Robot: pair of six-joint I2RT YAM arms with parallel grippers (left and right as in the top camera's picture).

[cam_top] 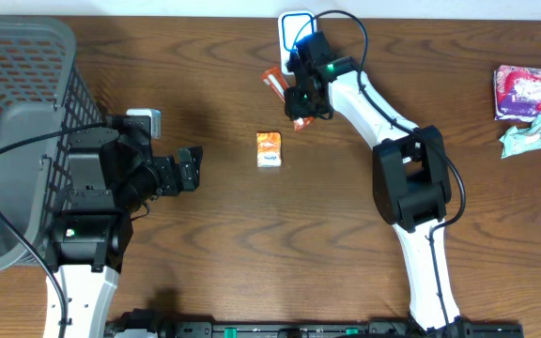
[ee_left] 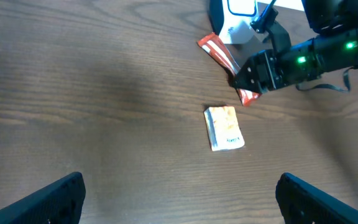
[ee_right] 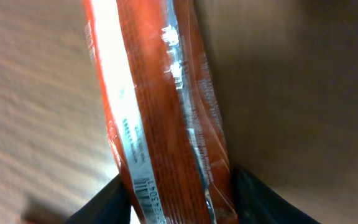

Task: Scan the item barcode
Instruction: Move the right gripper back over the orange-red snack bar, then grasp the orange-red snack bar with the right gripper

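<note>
Dark wood-grain bench (cam_top: 205,75) carries everything; the right end effector (cam_top: 301,108) sits over the long orange-red foil snack wrapper (cam_top: 273,83). The wrapper lies just beside the white, blue-rimmed device (cam_top: 294,23), probably the scanner, so the carry should be short. The right wrist view shows the grasp closest: dark fingers (ee_right: 260,202) sit at both long edges, closing on the wrapper near a small printed code (ee_right: 149,191). Overhead shows what that close view misses: the left end effector (cam_top: 192,169), spread wide and empty, well apart, and the small orange-and-white box (cam_top: 269,150) between the arms.
</note>
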